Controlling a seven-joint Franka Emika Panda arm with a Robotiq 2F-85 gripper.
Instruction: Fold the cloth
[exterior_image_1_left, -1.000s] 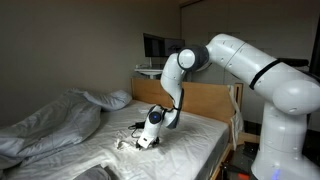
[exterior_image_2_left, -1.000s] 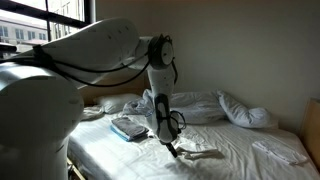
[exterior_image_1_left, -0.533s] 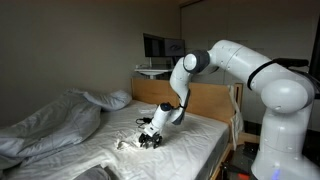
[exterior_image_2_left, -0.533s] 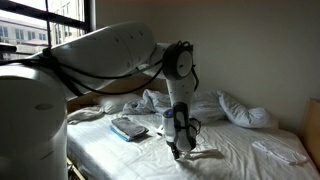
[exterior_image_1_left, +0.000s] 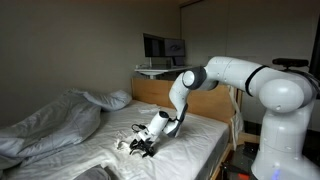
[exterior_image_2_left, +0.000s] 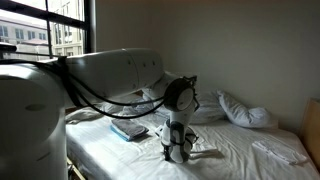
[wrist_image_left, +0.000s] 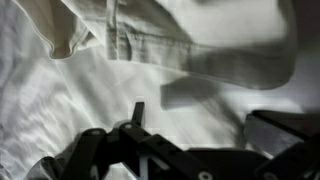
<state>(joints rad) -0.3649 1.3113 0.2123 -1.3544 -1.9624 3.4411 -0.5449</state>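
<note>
The gripper (exterior_image_1_left: 141, 147) hangs low over the bed sheet beside the cloth, jaws fully apart, nothing held; hemmed edge (wrist_image_left: 120, 42) just ahead, presumably posed to pinch it for folding.

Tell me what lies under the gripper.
Under the open gripper the wrist view shows the white bed sheet, wrinkled, with the hemmed cloth lying just ahead. Whatever is beneath the sheet is covered and cannot be seen.

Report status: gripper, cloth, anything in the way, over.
Gripper open, empty, low over the bed sheet beside the cloth. Hemmed edge lies just ahead of the jaws, wrinkled, not yet gripped. Duvet heaped off to the side, not in the way.
</note>
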